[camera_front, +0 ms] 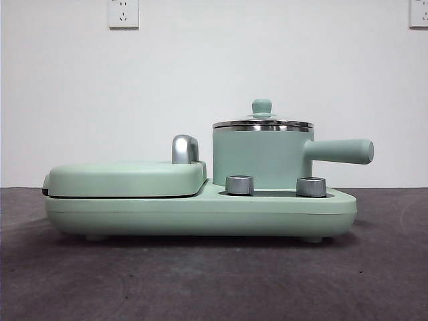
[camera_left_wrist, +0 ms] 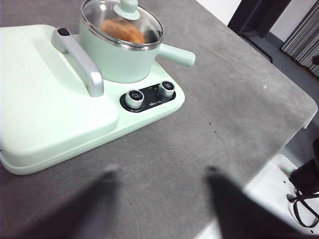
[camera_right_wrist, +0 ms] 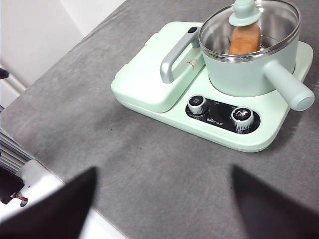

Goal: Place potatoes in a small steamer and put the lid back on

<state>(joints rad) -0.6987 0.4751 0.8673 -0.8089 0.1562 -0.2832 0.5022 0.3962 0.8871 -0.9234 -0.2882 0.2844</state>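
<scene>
You see the potato (camera_left_wrist: 122, 31) lying inside the steamer (camera_front: 257, 159), under the lid (camera_left_wrist: 122, 22), which sits closed on the steel rim (knob up). The steamer stands on the cooker base (camera_front: 200, 214), beside the flat griddle (camera_front: 127, 178) and behind two dials (camera_right_wrist: 198, 104). The base rests on the grey desk (camera_front: 214, 281). Both grippers, left (camera_left_wrist: 162, 199) and right (camera_right_wrist: 162, 199), hang well apart from it, jaws spread, empty.

Each tool, left (camera_left_wrist: 162, 209) and right (camera_right_wrist: 162, 204), shows two plain matte black, blurred, tapering jaws.
</scene>
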